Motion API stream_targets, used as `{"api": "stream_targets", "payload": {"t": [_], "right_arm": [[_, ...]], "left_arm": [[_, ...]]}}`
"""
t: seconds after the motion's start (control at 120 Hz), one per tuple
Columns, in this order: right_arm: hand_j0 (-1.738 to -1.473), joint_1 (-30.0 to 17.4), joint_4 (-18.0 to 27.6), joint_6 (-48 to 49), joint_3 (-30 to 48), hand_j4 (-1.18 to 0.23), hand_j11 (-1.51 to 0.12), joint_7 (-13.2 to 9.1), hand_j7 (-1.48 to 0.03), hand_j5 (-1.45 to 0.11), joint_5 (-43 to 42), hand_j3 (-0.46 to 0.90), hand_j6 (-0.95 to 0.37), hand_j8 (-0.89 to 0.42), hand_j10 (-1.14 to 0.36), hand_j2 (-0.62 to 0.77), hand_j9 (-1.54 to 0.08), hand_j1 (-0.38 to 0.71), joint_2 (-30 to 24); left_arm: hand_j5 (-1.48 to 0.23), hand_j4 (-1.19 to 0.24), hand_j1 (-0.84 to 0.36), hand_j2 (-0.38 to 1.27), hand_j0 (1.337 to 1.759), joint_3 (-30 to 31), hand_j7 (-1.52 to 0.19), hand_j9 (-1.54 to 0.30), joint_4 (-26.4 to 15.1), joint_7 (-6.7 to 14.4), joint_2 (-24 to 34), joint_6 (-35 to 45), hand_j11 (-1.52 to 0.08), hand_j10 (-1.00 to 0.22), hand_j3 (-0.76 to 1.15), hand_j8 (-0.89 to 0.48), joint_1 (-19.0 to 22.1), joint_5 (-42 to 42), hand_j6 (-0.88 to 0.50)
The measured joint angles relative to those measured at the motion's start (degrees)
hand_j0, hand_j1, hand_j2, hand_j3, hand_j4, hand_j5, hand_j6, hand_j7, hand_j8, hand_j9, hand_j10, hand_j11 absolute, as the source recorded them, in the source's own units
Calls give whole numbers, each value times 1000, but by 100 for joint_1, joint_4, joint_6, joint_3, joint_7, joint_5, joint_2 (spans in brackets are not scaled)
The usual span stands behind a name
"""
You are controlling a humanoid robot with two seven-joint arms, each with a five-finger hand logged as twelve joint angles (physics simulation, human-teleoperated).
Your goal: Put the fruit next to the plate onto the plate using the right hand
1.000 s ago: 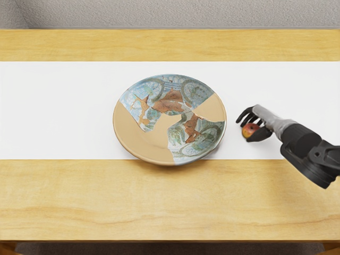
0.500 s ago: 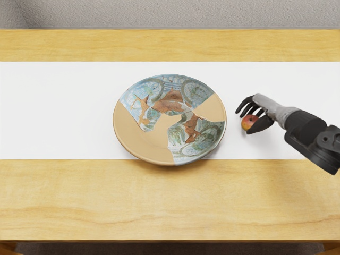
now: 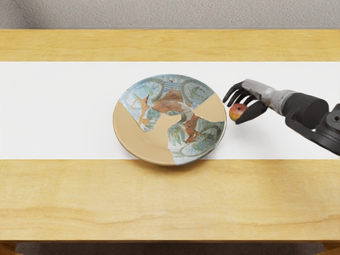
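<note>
We think the main danger is that the fruit [image 3: 237,111] slips out. It is small and round, and the right hand [image 3: 248,99] holds it only between the fingers [image 3: 232,94] above and the thumb [image 3: 251,113] below, so a quick sideways move could send it rolling over the white cloth [image 3: 64,106]. If it is let go too near the rim of the plate [image 3: 127,139], it may also roll back off. The fruit is just beside the plate's right rim, not yet over it. The arm comes in from the right edge with the forearm slanting toward the plate. The palm is turned down and the fingers are curved and closed around the fruit.
</note>
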Motion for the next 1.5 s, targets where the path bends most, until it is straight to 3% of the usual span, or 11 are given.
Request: {"api": "stream_targets", "payload": {"t": [0.858, 1.108, 1.3, 1.433, 1.5], "right_arm": [[-1658, 375, 122, -123, 48, -564, -739, -288, -740, -748, 367, 0, -569, -438, -502, 134, -742, 264, 845], [-1658, 382, 121, -786, -84, -395, -515, -315, -515, -518, 380, 0, -397, -358, -377, 5, -516, 102, 1049], [-1658, 356, 140, -854, -64, -272, -354, -487, -354, -355, 353, 0, -274, -258, -265, -20, -355, -33, 965], [-1658, 338, 263, -382, 211, -188, -243, -626, -243, -244, 337, 0, -189, -181, -184, -19, -244, -131, 575], [-1658, 323, 284, 162, 404, -146, -189, -675, -189, -189, 353, 0, -147, -141, -144, -15, -189, -180, 92]], "left_arm": [[-11, -9, 339, 2, 1658, 1, -11, -11, 0, 0, 0, 0, -11, -9, 0, -9, -3, 0, -9], [-11, -9, 339, 2, 1658, 0, -11, -11, 0, 0, 0, 0, -11, -9, 0, -9, 2, 0, -9], [-11, -9, 339, 2, 1658, 0, -11, -11, 0, 0, 0, 0, -11, -9, 0, -9, 0, 0, -9], [-11, -9, 339, 2, 1658, 1, -11, -11, 0, 0, 0, 0, -11, -9, 0, -9, -3, 0, -9], [-11, -9, 339, 2, 1658, 2, -11, -11, 0, 0, 0, 0, -11, -9, 0, -9, -2, -1, -9]]}}
